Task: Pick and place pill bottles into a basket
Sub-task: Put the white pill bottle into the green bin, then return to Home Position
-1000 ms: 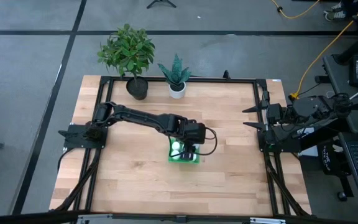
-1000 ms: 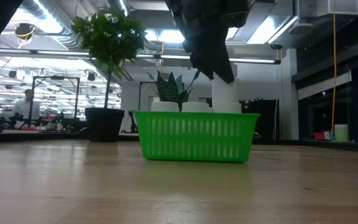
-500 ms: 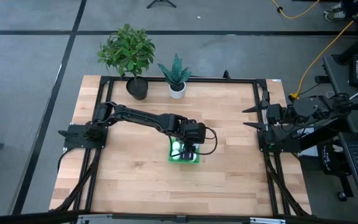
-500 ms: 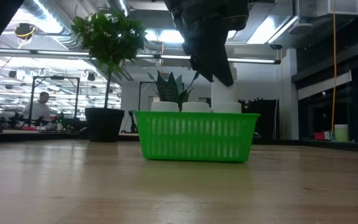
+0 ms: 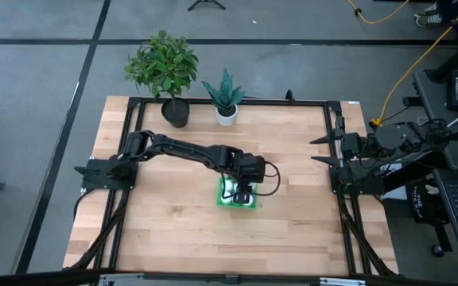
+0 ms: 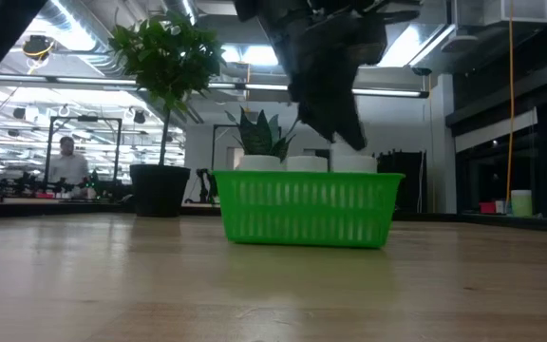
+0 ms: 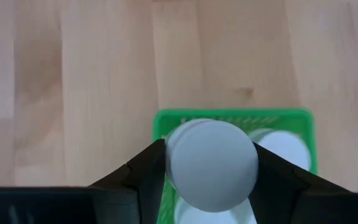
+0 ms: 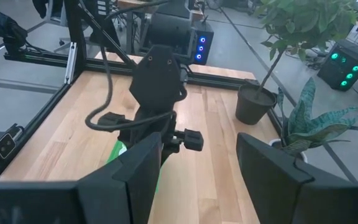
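The green basket (image 5: 226,199) stands near the table's middle and also shows in the low view (image 6: 302,209). My left gripper (image 5: 245,189) is over it, shut on a white pill bottle (image 7: 211,163) that is lowered into the basket. Its cap (image 6: 354,163) stands just above the basket's rim. Other white bottles stand in the basket (image 7: 283,147), and their caps (image 6: 259,162) show above the rim. My right gripper (image 5: 315,150) waits at the table's right edge, open and empty. My left gripper pinches the pill bottle between its two fingers, one on each side of the top end (image 7: 170,158). The fingers come from above, pointing down. The bottle stands upright inside the basket; its lower end is hidden by the basket's wall.
A leafy plant in a black pot (image 5: 165,71) and a spiky plant in a white pot (image 5: 226,102) stand at the table's far edge. A black frame (image 5: 213,101) runs round the table. A person (image 6: 65,161) shows in the room behind.
My left gripper has gone down with the pill bottle, which now sits a little lower inside the basket. The basket has slid a little toward the table's right edge.
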